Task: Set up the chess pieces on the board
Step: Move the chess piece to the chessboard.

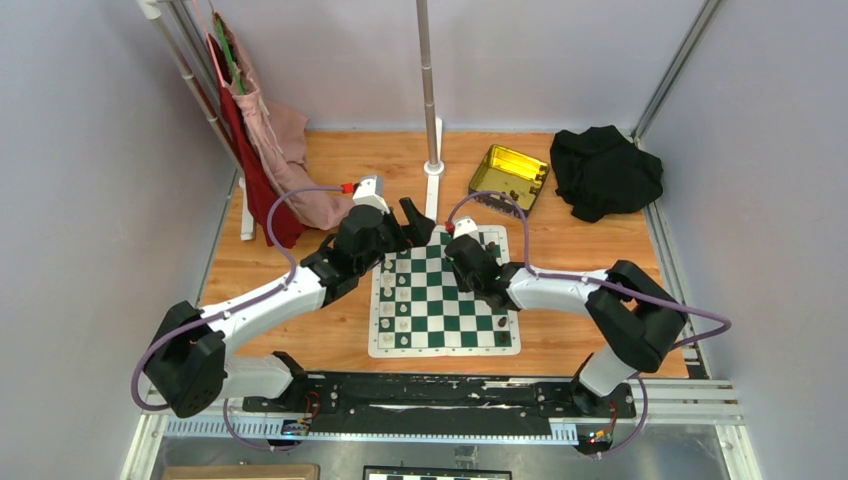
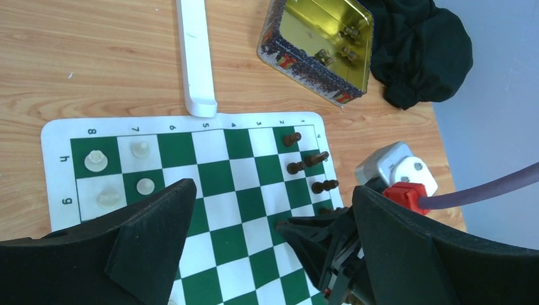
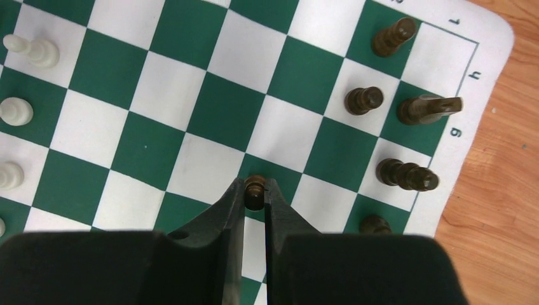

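The green and white board [image 1: 445, 348] lies on the wooden table between my two arms. My right gripper [image 3: 255, 189] is down on the board [image 3: 210, 108], its fingers pressed against both sides of a dark brown pawn [image 3: 254, 190] standing on a green square. Several more dark chess pieces [image 3: 364, 100] stand near the board's right edge, all of them [image 3: 429, 109] upright. My left gripper [image 2: 273, 190] hangs wide open above the board [image 2: 216, 178] with nothing between its fingers. In the top view it [image 1: 415, 222] is at the board's far edge, beside the right gripper [image 1: 462, 250].
Cream-white pieces [image 2: 95, 160] stand along the board's left side. A gold tin [image 1: 508, 176] holding a few dark pieces sits behind the board, with a black cloth [image 1: 605, 170] to its right. A pole with a white base [image 1: 433, 165] rises behind the board.
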`<state>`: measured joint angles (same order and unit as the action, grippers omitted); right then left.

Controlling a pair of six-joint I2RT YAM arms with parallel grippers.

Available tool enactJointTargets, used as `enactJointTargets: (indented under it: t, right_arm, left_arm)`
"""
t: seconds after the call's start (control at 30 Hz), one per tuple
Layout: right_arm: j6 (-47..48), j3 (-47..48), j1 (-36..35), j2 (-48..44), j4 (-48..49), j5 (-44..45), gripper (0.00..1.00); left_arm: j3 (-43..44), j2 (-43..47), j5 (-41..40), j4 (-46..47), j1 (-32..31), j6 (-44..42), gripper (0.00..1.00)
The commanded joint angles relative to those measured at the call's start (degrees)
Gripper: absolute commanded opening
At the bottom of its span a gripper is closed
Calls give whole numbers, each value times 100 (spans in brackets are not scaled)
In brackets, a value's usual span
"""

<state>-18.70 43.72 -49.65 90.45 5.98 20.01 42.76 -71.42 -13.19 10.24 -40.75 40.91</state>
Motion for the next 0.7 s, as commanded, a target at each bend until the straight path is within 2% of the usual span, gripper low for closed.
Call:
enactJointTargets:
  t: [0.0, 0.67]
  right_arm:
    - [-12, -41, 183, -250, 4, 195, 5]
    - [-56, -163, 793, -65, 243, 184, 4]
  left_arm:
    - [167, -68, -30, 200, -47, -30, 100]
    - [180, -211, 36, 261, -47, -30, 100]
